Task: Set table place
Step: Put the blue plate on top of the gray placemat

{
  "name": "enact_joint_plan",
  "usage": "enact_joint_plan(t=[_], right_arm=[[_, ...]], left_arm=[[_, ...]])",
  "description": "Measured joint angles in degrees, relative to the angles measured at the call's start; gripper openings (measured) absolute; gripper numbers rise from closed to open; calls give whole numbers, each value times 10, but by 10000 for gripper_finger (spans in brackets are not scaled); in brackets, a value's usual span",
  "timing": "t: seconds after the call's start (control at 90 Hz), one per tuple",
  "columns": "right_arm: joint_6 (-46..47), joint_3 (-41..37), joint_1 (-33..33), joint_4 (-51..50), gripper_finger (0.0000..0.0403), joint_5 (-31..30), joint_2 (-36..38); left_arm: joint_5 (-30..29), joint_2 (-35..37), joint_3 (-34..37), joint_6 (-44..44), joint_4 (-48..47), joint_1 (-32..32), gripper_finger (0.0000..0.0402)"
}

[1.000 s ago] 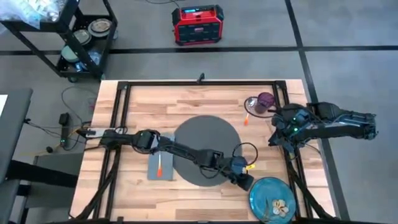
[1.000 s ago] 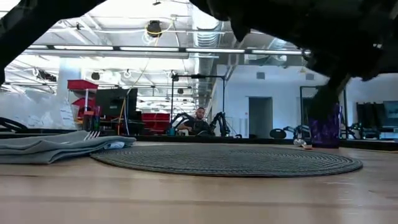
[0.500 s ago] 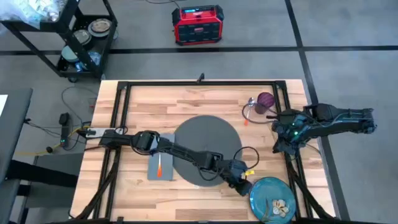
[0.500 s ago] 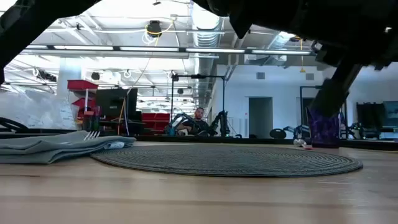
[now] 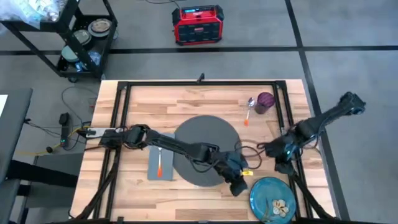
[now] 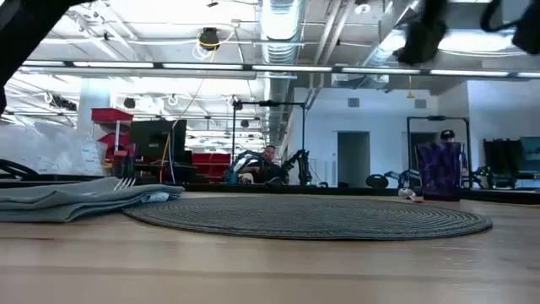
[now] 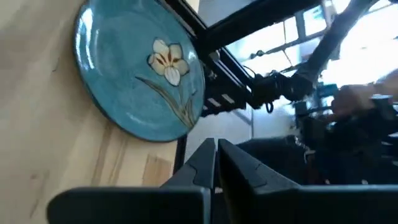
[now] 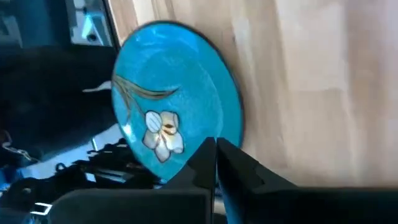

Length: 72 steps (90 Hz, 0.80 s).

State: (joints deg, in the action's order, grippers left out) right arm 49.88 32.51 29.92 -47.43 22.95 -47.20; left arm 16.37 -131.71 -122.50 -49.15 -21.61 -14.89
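Left pincer [image 5: 239,186], fingers pressed together on nothing, hovers just beside the round blue-green flower-painted plate [image 5: 272,197] at the light wood table [image 5: 186,102] near corner; right pincer [image 5: 281,164], likewise closed and empty, now hangs just above it, having swung over from the small purple cup [image 5: 265,101]. The plate looks stiff, glazed, slippery and breakable: grip the rim

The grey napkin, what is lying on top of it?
An orange-handled fork lies on the grey napkin. In the low view, only its tines show above the folded cloth. Whatever is under the napkin is covered.
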Motion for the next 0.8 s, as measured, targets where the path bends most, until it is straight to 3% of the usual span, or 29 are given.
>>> enact_joint_plan(t=[0.067,0.267,0.422,0.633,0.8], right_arm=[[20,-27,26,38,0,-5,-15],[69,-90,87,174,0,-8,-80],[82,-104,118,255,0,-7,-145],[66,-103,125,333,0,5,-230],[24,-102,80,353,0,29,-259]], left_arm=[[-22,30,0,28,-36,-1,0],[-159,126,-1,91,-138,-9,0],[-242,153,-1,121,-174,-5,0],[-248,154,0,113,-185,-3,0],[-249,154,0,107,-192,-1,0]])
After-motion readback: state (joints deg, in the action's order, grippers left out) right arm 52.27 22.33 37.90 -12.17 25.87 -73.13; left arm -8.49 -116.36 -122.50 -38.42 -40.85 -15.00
